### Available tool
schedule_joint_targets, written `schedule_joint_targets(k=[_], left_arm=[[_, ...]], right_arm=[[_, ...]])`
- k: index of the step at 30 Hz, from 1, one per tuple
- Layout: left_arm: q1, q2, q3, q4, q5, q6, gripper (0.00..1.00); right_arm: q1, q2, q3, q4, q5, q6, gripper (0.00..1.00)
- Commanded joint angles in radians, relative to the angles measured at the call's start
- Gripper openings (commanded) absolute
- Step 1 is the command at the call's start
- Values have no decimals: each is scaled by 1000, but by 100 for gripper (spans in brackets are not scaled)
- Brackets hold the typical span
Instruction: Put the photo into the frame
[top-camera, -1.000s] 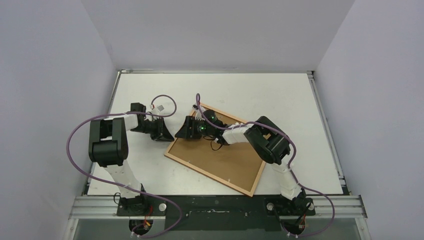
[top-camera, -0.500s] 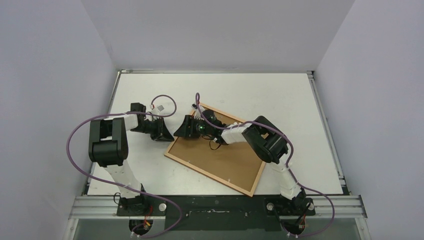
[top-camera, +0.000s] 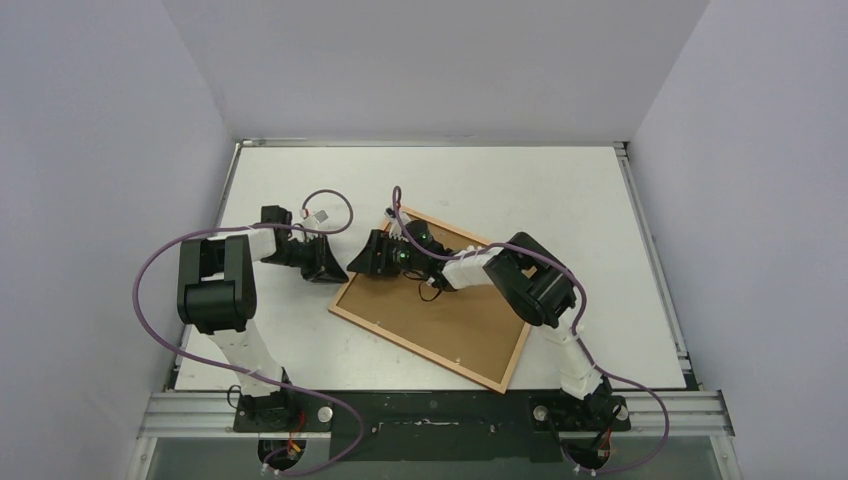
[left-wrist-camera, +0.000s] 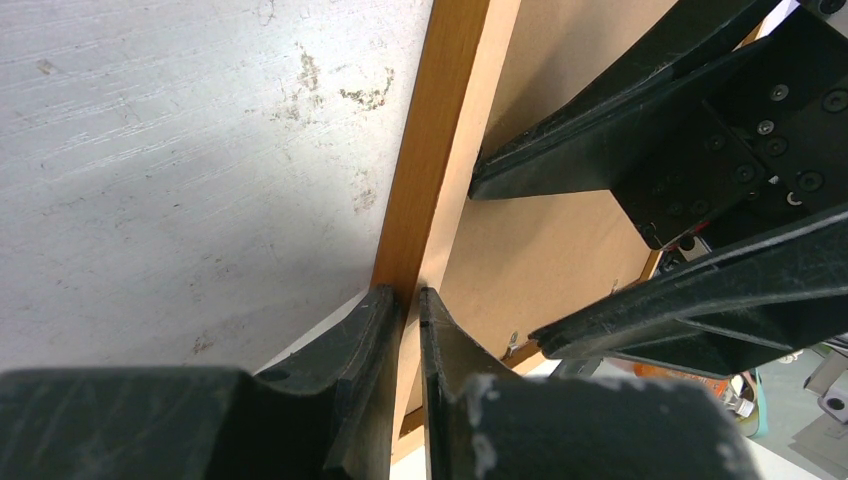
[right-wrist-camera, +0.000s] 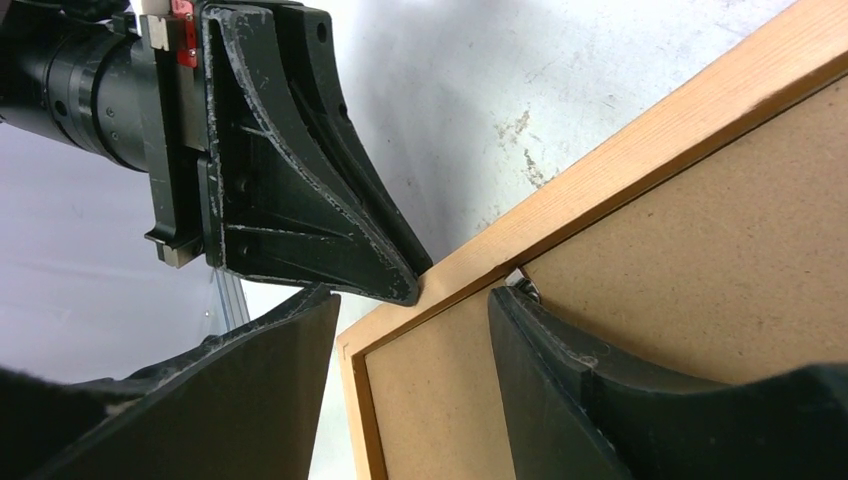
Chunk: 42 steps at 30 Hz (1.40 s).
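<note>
the frame (top-camera: 416, 348) lies flat on the white table (top-camera: 560, 200), turned at an angle, back side up, so the brown backing board (top-camera: 465, 320) fills the space inside its light wooden border. it sits nearer the right arm's side, and both arms reach in to its left edge, near the lower-left corner. the left gripper (left-wrist-camera: 408, 298) is nearly closed, with only a thin slit between its fingers (left-wrist-camera: 372, 350), and its tips sit on the wooden border. i cannot tell whether anything is pinched in that slit. the scuffed table top lies to one side of that border and the backing board to the other. the right gripper (right-wrist-camera: 410, 298) is partly open and holds nothing. it is on the inner side of the same stretch of border just beside the left gripper's tips. one finger (right-wrist-camera: 250, 400) is nearer the frame's corner, and both are over the backing board. a small metal tab (right-wrist-camera: 527, 291) shows at the inner edge of the border, just beside the tip of the other finger. in the overhead view the two grippers' tips almost meet at the frame's edge. purple cables (top-camera: 330, 200) loop above both arms.
</note>
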Motion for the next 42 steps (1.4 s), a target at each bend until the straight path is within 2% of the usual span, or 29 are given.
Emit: schedule_joint_targets(k=[1, 3, 6, 12, 15, 19, 21, 22, 23, 29, 35, 38, 42], left_arm=[[-10, 10, -9, -29, 37, 5, 11], [-3, 6, 3, -46, 33, 10, 11], [10, -11, 31, -71, 12, 21, 16], [6, -18, 149, -53, -43, 2, 33], [-34, 43, 251, -45, -64, -13, 34], [-98, 128, 344, -22, -84, -42, 35], [-123, 164, 379, -9, -89, -55, 35], [-133, 179, 395, -3, -98, -59, 35], [-140, 193, 410, 3, -103, -63, 35], [-163, 263, 472, 21, -140, -70, 33], [-175, 295, 501, 24, -155, -68, 29], [-175, 295, 483, 18, -149, -69, 27], [-175, 254, 416, 28, -136, -66, 25]], right_arm=[[-6, -55, -14, 38, 0, 11, 61], [-19, -119, -38, 36, -27, 21, 66], [-52, -270, -69, -92, 1, -34, 73], [-176, -521, -122, -559, 274, -176, 86], [-282, -625, -192, -759, 449, -199, 93], [-436, -783, -324, -844, 539, -161, 97], [-468, -846, -354, -901, 583, -161, 100], [-475, -871, -365, -933, 611, -162, 100], [-480, -890, -383, -956, 637, -161, 95], [-558, -977, -534, -1011, 677, -106, 95], [-571, -1017, -634, -937, 630, -67, 98], [-580, -965, -647, -821, 528, -70, 97], [-579, -802, -578, -743, 418, -86, 93]])
